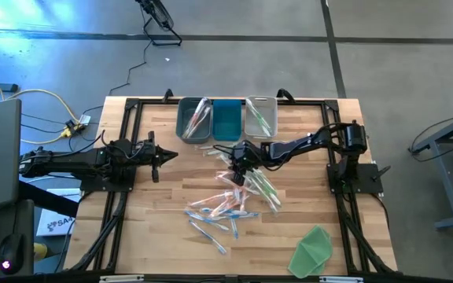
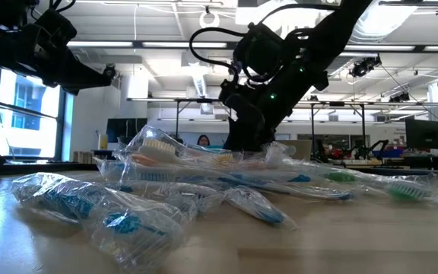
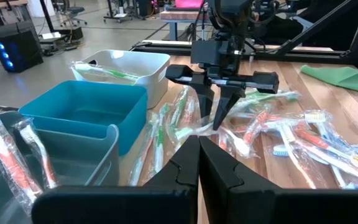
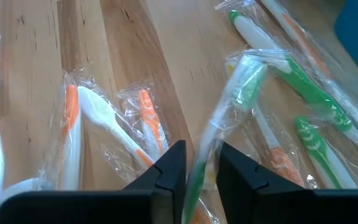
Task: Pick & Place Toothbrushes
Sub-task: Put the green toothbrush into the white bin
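Many wrapped toothbrushes (image 1: 234,200) in orange, blue and green lie scattered on the wooden table's middle. My right gripper (image 4: 201,171) reaches in from the table's right side, slants down into the far part of the pile (image 3: 216,121), and is closing on a green toothbrush (image 4: 241,93) in a clear wrapper. My left gripper (image 3: 199,155) is shut and holds nothing. It hovers at the table's left (image 1: 162,155), pointing toward the pile. My right gripper is about to pinch the green toothbrush, wrapper and all, between its two fingers at the handle (image 4: 199,163). The fingers slant down from above and from the table's right, one on each side of the handle. The brush's other end (image 4: 250,71) rests over neighbouring wrapped brushes.
Three bins stand in a row at the far edge: a grey one (image 1: 193,118) with orange brushes, a teal one (image 1: 226,118), and a white one (image 1: 260,116) with a green brush. A green cloth (image 1: 313,250) lies at the near right corner.
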Robot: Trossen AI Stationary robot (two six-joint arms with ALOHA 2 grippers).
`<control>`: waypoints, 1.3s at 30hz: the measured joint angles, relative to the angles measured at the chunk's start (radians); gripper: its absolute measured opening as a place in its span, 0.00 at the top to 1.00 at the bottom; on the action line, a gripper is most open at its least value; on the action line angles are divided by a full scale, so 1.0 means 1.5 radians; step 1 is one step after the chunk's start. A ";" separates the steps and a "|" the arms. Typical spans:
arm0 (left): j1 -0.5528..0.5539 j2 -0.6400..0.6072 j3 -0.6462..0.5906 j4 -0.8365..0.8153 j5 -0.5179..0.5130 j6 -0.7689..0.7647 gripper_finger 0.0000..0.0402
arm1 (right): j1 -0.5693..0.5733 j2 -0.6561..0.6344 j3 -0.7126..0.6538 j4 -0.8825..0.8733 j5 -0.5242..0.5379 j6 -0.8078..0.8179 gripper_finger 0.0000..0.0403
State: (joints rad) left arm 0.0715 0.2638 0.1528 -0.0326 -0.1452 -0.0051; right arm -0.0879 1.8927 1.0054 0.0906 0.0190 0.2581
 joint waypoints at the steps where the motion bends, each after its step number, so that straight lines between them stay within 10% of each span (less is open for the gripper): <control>1: 0.000 0.000 0.000 0.000 0.000 0.000 1.00 | 0.000 0.000 0.000 0.000 0.000 0.000 0.85; 23: 0.000 0.000 0.000 0.000 -0.003 0.000 1.00 | 0.000 -0.030 0.000 0.047 -0.023 -0.001 0.97; 39: 0.000 0.000 0.000 0.025 -0.004 -0.010 1.00 | -0.036 -0.286 0.000 -0.006 -0.046 -0.072 0.95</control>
State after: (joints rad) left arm 0.0715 0.2638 0.1524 0.0044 -0.1505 -0.0209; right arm -0.1426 1.4633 1.0050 0.0819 -0.0507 0.1503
